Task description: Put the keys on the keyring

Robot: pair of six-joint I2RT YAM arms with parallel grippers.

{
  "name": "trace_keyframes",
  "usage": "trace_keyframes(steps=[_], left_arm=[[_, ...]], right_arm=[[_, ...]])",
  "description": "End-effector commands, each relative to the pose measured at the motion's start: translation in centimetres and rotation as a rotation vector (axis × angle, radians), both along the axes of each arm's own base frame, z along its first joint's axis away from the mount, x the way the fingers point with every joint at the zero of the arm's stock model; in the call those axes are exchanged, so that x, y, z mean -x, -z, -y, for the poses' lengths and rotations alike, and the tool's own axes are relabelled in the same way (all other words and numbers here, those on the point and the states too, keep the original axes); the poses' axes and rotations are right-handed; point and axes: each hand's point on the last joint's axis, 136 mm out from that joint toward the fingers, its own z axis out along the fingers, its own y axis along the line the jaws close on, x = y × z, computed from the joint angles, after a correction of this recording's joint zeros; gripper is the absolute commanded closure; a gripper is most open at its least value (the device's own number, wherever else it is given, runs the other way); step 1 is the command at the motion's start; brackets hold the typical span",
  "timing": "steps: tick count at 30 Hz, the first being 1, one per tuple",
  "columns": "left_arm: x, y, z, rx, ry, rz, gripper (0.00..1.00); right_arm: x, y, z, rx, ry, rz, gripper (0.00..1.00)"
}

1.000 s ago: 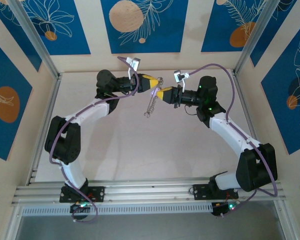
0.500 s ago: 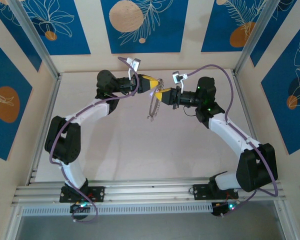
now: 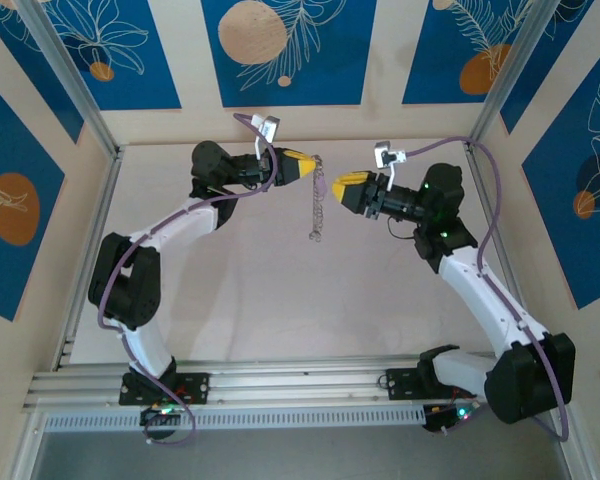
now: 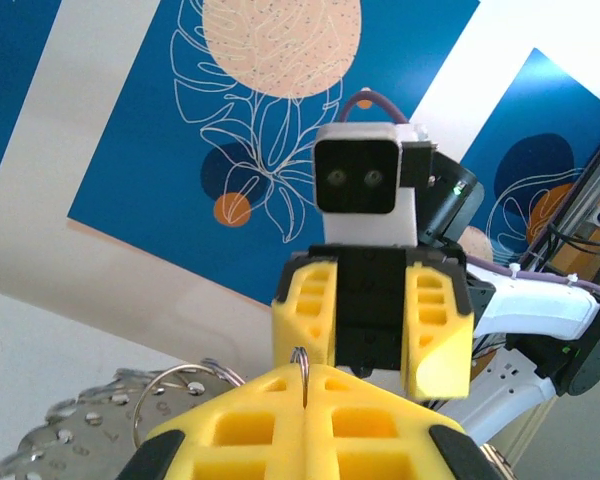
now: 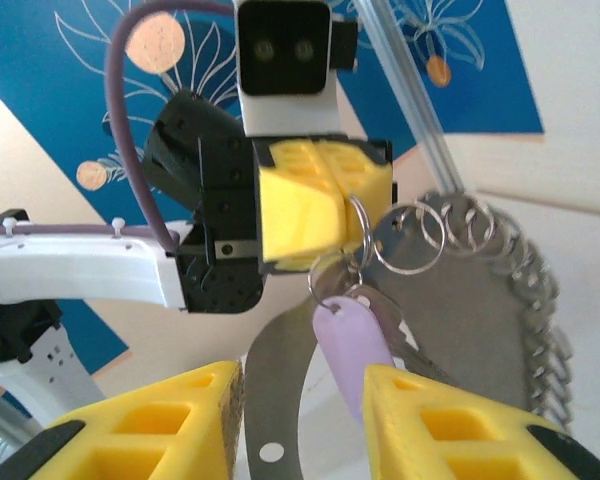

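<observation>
right wrist: left gripper (image 5: 323, 205) pinches the beaded metal keyring (image 5: 525, 290); smooth lilac-headed key (image 5: 352, 345) dangles; right gripper (image 5: 300, 390) spread.

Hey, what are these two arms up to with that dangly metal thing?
The left tool is shut on a small ring of the keyring and holds the whole bunch up off the table. A lilac key hangs among its rings. The right tool faces it, open and holding nothing.

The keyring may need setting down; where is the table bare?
Bare table lies between left arm and right arm, nearer than the keyring, and along the far wall. Crowded: gap between the left tool, shut on the keyring, and the open right tool.
</observation>
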Motion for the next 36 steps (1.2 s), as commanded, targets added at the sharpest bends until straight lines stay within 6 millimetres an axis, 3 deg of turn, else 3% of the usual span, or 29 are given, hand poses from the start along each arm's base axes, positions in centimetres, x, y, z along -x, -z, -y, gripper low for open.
trace_keyframes(steps=[1,8,17,36], left_arm=[[1.6,-2.6,-0.7,0.057,-0.006,0.087,1.00],[1.0,-2.6,-0.7,0.073,-0.038,0.075,1.00],[0.2,-2.5,-0.8,0.092,-0.083,0.057,1.00],[0.2,-2.7,-0.7,0.091,-0.078,0.062,1.00]], right_arm=[[-1.3,-1.4,1.0,-0.030,0.100,-0.001,0.62],[-4.0,-3.4,0.7,-0.186,0.161,-0.040,0.61],[-6.2,-3.3,-1.0,-0.293,0.137,-0.093,0.61],[-5.7,-2.3,-2.8,-0.277,0.076,-0.117,0.71]])
